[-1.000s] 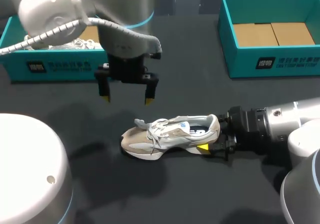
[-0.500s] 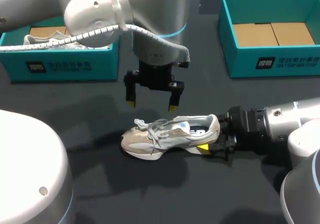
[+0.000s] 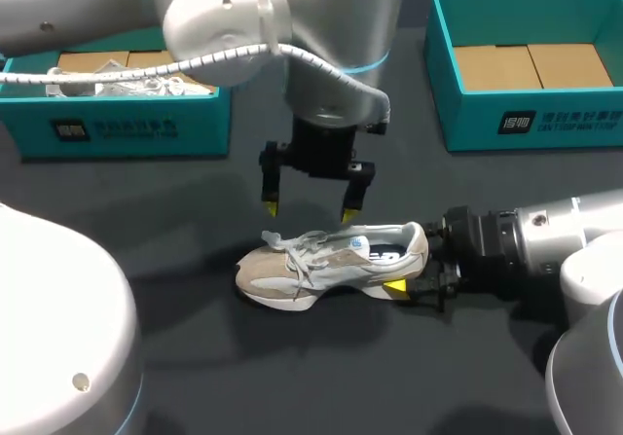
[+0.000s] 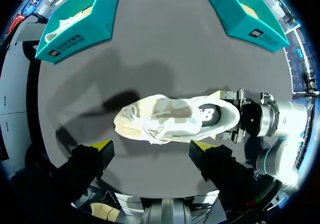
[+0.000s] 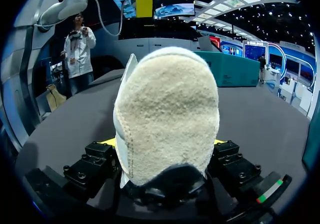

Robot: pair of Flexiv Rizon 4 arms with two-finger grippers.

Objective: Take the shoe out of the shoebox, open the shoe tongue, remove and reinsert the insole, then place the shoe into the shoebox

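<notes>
- Starting with the biggest thing: the dark tabletop carries everything, with one teal box at each far corner.
- left arm comes in from the left side and reaches past the middle, so its wrist hangs right over the centre of the tabletop.
- right arm lies low along the right side, pointing sideways toward the middle.
- left shoebox sits at the far left and has a second shoe, pale with white laces, lying inside on the brown cardboard bottom.
- right shoebox sits at the far right, and only its brown cardboard floor shows inside.
- shoe is out of both boxes, resting upright on its sole mid-tabletop, toe toward the left side and heel toward the right arm. It's beige and white, with loose laces flopped over the top.
- right tool is clamped on the shoe's heel, one finger on each side. The right wrist view shows the fuzzy heel filling the gap between them.
- left tool hovers just above the shoe's lace area with its yellow-tipped fingers spread wide and nothing in them. From its own wrist view, the shoe lies straight ahead, between the two tips.
</notes>
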